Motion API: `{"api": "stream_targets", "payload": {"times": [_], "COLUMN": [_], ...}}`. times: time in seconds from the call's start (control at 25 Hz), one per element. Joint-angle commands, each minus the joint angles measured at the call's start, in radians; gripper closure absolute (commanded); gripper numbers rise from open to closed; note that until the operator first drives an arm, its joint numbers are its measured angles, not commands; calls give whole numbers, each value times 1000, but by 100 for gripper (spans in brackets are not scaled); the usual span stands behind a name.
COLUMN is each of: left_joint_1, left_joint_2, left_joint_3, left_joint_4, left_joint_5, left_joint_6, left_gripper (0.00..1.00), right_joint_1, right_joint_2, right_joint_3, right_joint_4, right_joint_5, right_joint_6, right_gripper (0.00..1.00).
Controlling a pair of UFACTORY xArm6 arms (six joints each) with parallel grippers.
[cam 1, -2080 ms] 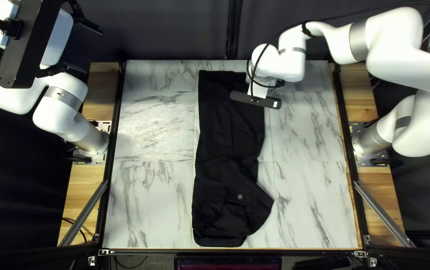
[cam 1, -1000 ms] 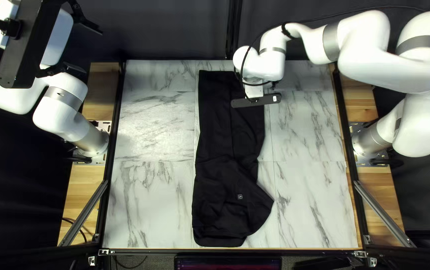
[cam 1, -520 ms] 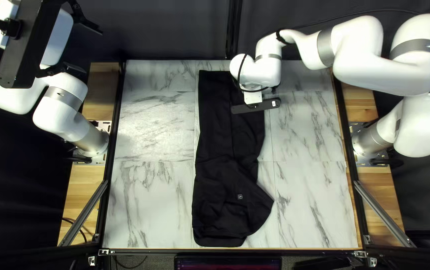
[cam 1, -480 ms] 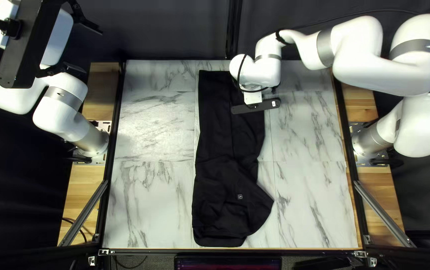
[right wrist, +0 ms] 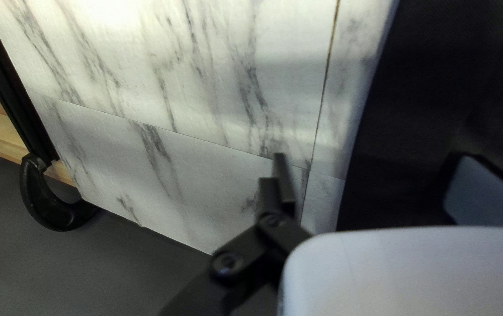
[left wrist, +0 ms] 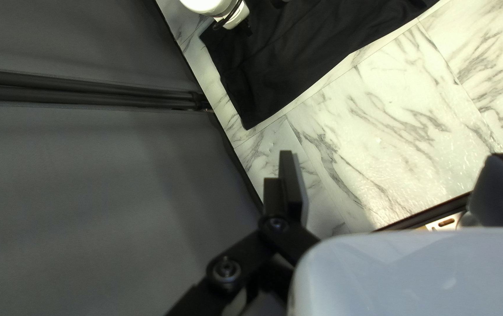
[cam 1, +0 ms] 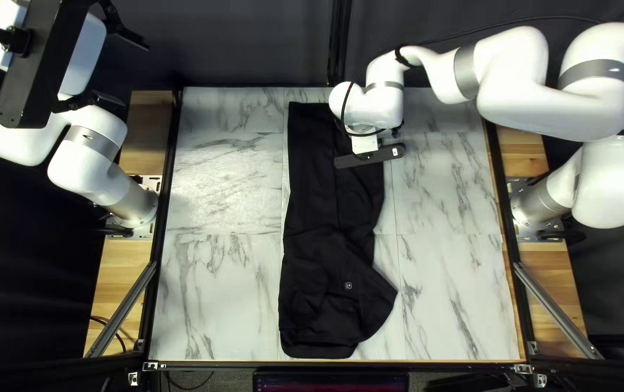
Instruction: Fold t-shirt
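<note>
The black t-shirt (cam 1: 319, 189) lies as a long strip from the table's far edge towards its near edge, its near part wrinkled, with a corner jutting right. My right gripper (cam 1: 367, 142) hangs over its right edge at the far end, fingertips hidden. Raised off the table's left side, my left gripper (cam 1: 135, 75) holds nothing. In the left wrist view the left gripper (left wrist: 393, 186) is open, the shirt (left wrist: 292, 52) ahead of it. The right gripper (right wrist: 384, 184) is open in its wrist view, one finger against the dark shirt (right wrist: 427, 88), the other over marble; contact is unclear.
Bare marble (cam 1: 217, 290) shows on both sides of the shirt. Black rails run along the table's sides, and a dark curtain (cam 1: 254, 43) hangs behind the far edge. My right arm (cam 1: 544, 101) reaches across the far right part of the table.
My right arm has shifted left at the far end and its wrist has turned, tilting the bar over the shirt. The left arm and the shirt look unmoved.
</note>
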Motion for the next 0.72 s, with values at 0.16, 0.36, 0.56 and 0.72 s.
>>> {"api": "stream_targets", "payload": {"times": [0.16, 0.36, 0.56, 0.72], "left_joint_1": [0, 0, 0, 0], "left_joint_2": [0, 0, 0, 0], "left_joint_3": [0, 0, 0, 0], "left_joint_4": [0, 0, 0, 0], "left_joint_5": [0, 0, 0, 0], "left_joint_6": [0, 0, 0, 0], "left_gripper": [0, 0, 0, 0], "right_joint_1": [3, 5, 10, 16], "right_joint_2": [-19, -31, -61, -97], "right_joint_3": [6, 9, 13, 15], "right_joint_4": [-8, -15, -17, -14], "right_joint_5": [9, 15, 16, 25], "right_joint_6": [15, 29, 59, 96], "right_gripper": [100, 100, 100, 100]}}
